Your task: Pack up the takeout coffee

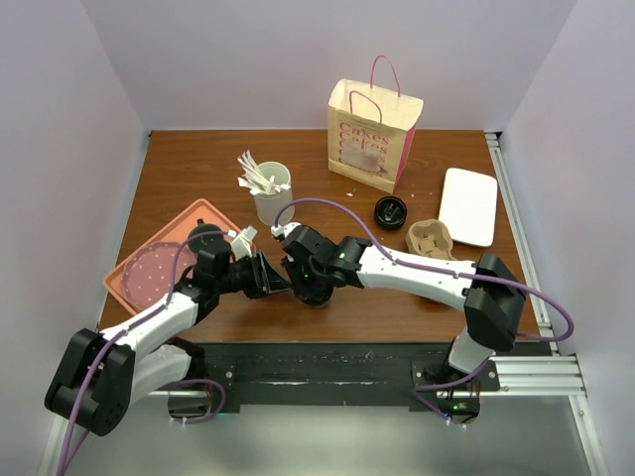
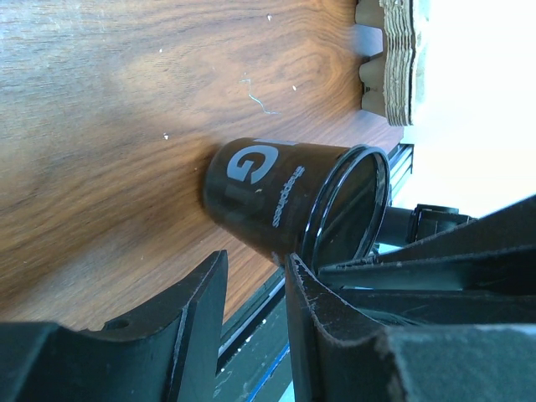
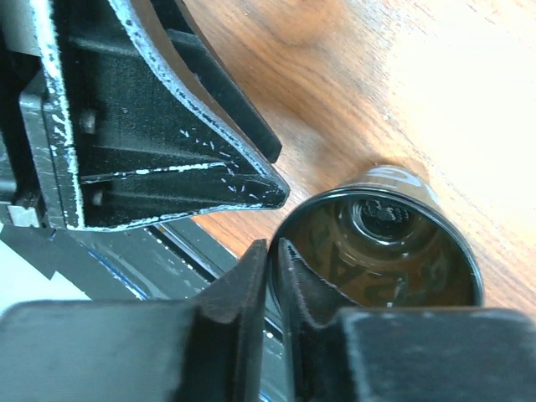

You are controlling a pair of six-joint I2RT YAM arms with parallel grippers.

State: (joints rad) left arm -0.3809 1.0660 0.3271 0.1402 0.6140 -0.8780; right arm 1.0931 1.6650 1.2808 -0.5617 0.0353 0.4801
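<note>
- Overhead, the cup [image 2: 268, 197] is almost wholly hidden beneath the right gripper [image 3: 272, 251]; only the wrist views show it properly.
- It sits on the table [image 1: 198, 169], left of the carrier [image 1: 430, 239] and nearer the arm bases, close to the table's near edge.
- Part of its rim is hidden behind fingers in both wrist views, and it cannot be told whether the glossy brown inside holds liquid.
- A big grey "G" is printed on its dark wall. Beside it a smaller grey line runs part of the way around the cup, too blurred to read.
- Its long axis stands about upright, base on the wood and open mouth upward, with no lid on it.
- A black lid [image 1: 390, 211] lies flat just left of the carrier, on its far side.
- The right fingers are clamped on the cup's rim, one inside the mouth and one outside.
- The left gripper [image 2: 255, 260] is spread with nothing between its fingers, just beside the cup on the side away from the carrier.
</note>
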